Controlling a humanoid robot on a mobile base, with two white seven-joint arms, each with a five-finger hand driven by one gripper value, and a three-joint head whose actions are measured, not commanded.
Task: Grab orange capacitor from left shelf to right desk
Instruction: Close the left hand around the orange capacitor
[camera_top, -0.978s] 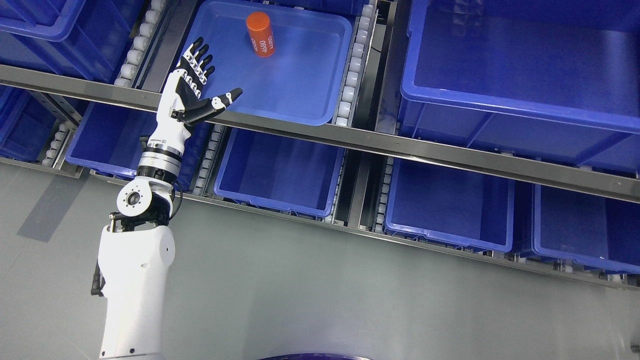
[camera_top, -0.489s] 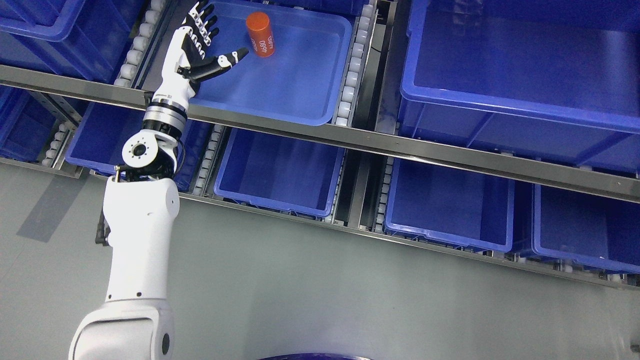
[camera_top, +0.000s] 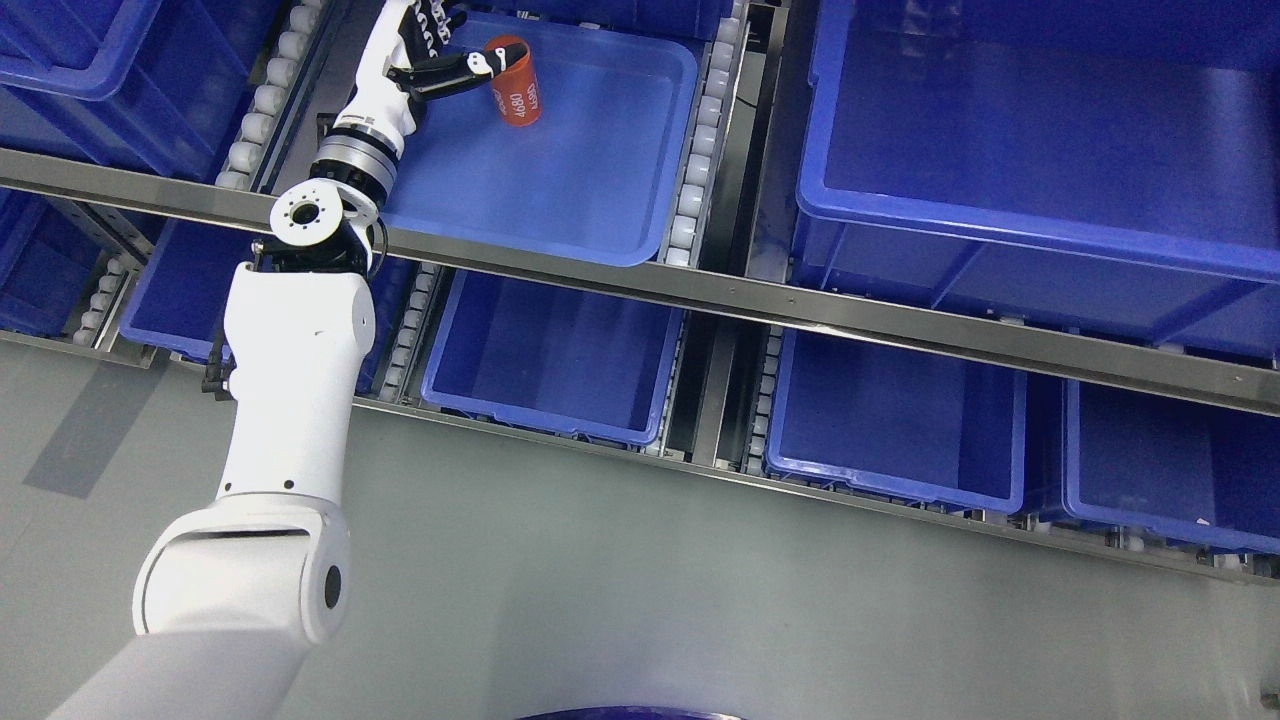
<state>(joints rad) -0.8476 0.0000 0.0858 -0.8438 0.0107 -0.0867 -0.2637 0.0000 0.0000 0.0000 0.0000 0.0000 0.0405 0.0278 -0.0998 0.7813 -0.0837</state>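
Observation:
An orange capacitor (camera_top: 518, 88) with white print stands in a shallow blue tray (camera_top: 590, 210) on the upper shelf level, near the tray's far left corner. My left hand (camera_top: 452, 45) has reached into the tray from the left, right beside the capacitor. Its thumb (camera_top: 470, 68) lies across the capacitor's upper left edge, and the other fingers (camera_top: 432, 14) are spread at the picture's top edge. The hand is open and has no hold on the capacitor. My right arm is out of view.
A steel shelf rail (camera_top: 800, 312) runs across below the tray. White rollers (camera_top: 700, 150) flank the tray. A deep blue bin (camera_top: 1040, 130) sits to its right, and more blue bins (camera_top: 560, 350) fill the lower level. Grey floor (camera_top: 700, 600) lies below.
My left arm has stretched up and right into the tray, from its front left corner to the capacitor, and the thumb now overlaps it. The camera has shifted slightly.

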